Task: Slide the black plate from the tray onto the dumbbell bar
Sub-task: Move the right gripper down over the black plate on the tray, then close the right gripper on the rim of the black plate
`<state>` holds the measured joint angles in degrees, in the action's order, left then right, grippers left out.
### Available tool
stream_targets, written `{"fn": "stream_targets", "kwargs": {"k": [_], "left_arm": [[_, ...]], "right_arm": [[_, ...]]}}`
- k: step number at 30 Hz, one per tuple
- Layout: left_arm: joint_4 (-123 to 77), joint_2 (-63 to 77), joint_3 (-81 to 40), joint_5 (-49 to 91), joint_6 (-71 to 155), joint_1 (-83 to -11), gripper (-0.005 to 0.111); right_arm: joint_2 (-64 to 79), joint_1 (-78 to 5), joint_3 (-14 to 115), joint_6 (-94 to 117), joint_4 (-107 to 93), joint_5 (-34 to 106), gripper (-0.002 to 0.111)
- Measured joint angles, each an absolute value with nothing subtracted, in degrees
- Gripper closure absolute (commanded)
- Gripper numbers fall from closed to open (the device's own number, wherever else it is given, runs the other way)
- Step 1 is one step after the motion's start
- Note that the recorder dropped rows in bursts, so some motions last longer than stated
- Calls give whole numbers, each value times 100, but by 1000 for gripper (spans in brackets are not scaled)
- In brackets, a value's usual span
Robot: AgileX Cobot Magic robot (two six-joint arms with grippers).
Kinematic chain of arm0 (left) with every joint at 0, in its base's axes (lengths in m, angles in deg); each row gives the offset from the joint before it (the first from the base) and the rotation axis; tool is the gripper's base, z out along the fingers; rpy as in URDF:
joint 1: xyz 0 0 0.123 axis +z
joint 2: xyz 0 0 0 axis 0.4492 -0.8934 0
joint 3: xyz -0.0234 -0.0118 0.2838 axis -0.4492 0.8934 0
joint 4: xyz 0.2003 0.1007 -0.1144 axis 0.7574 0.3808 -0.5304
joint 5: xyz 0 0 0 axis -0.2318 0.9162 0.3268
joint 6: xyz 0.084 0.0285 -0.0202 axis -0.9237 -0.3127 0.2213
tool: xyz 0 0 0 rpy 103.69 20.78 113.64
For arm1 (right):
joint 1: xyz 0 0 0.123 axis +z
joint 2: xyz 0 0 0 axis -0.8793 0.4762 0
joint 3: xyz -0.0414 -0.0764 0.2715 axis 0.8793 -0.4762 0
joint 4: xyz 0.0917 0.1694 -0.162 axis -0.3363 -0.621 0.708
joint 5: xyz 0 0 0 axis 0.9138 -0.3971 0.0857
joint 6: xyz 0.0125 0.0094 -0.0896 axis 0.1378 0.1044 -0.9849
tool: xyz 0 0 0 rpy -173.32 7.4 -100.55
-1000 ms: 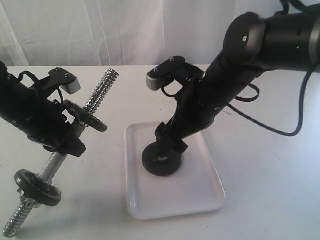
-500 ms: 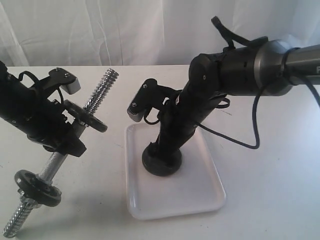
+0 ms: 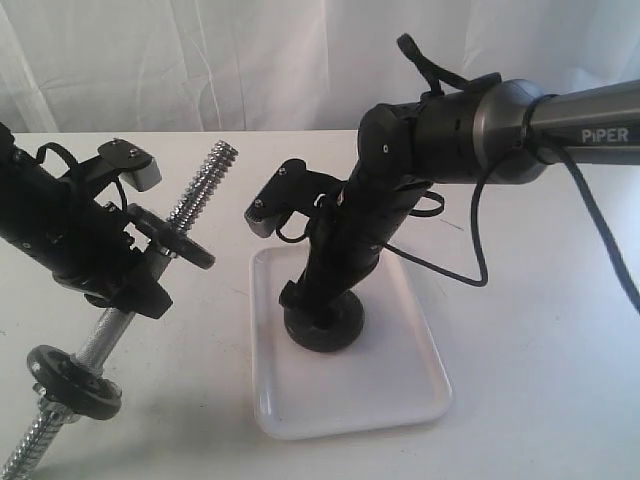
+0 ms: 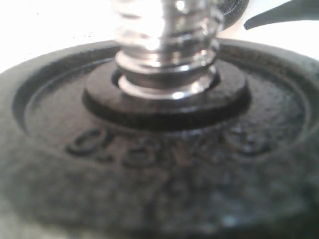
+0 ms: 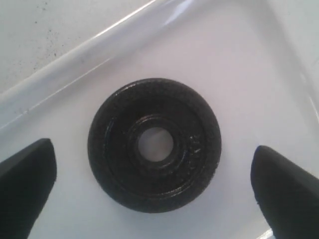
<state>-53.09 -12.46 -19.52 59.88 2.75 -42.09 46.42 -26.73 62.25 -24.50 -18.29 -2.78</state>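
The black plate [image 3: 326,328] lies flat on the white tray [image 3: 350,425], near its left rim. In the right wrist view the black plate [image 5: 154,145] sits centred, hole up, between my right gripper's [image 5: 152,167] two widely spread fingers [image 5: 27,174], which do not touch it. From outside, the right gripper [image 3: 318,305] stands open just over the plate and hides part of it. My left gripper [image 3: 128,282] is shut on the dumbbell bar [image 3: 105,335], which is held tilted, threaded end [image 3: 205,180] up. Two dark discs [image 3: 172,237] sit on it. The left wrist view shows one disc [image 4: 159,164] up close.
The tray's rim [image 5: 75,62] runs close beside the plate. The right arm's cable [image 3: 480,275] loops over the table behind the tray. A white curtain hangs at the back. The bar's lower threaded end [image 3: 25,455] reaches the table's front left.
The right arm has swung left and lower over the plate, its wrist camera now further left. The bar's lower end has dropped slightly. The plate has stayed put.
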Motion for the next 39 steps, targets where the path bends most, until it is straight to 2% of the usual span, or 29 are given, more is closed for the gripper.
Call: {"fn": "stream_targets", "kwargs": {"k": [17,39], "left_arm": [[-5309,-1246,-1952,5988,318,-4209,107],[-5309,-1246,-1952,6012,323,-4209,107]], "right_arm": [[5496,-2673,7096,-1907,-1864,-852,3],[5865,-2673,7182,-1870,-1588,-962,3]]}}
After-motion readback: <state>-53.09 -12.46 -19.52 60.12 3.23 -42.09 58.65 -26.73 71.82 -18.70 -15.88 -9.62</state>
